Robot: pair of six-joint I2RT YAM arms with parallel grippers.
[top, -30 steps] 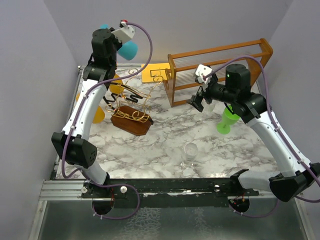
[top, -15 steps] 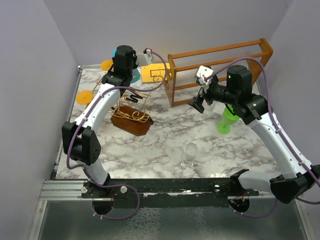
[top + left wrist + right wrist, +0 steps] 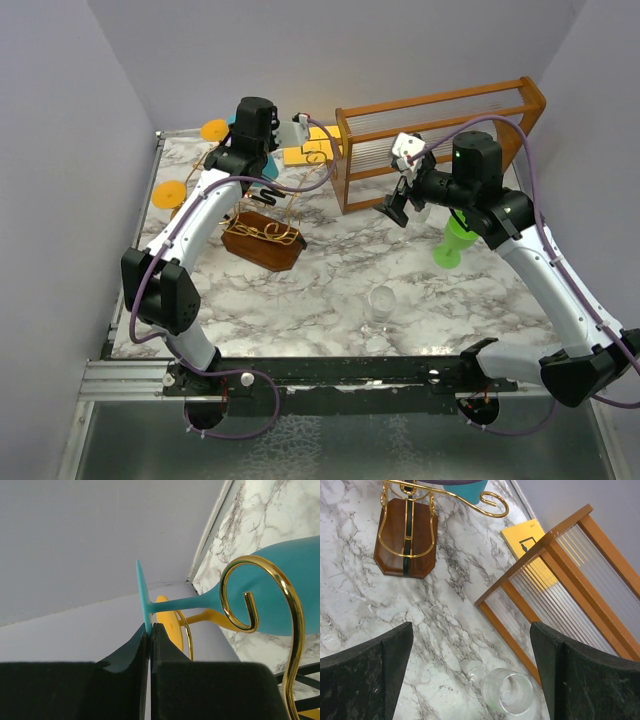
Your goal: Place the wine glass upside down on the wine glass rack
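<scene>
Since a second ago, the left arm has swung down from high by the back wall and now hangs over the rear of the rack, bringing the teal wine glass (image 3: 270, 587) with it. We see the left pincer (image 3: 150, 627) pinched tight on the rim of the glass's thin round foot. Stem and bowl reach away behind one curled arm of the wine glass rack (image 3: 263, 238), a small stand of curly gold wire on a dark brown wooden base. Whether glass and wire touch we cannot tell.

The right pincer (image 3: 472, 655) stands wide and holds nothing, above the white marble tabletop (image 3: 330, 280). Under it a clear glass (image 3: 502, 692) stands upright, just beside the foot of the large orange-brown wooden frame with clear rods (image 3: 440, 105). A yellow card (image 3: 527, 535) lies near the frame's end, and a bright green glass (image 3: 455, 240) shows beside the right arm.
</scene>
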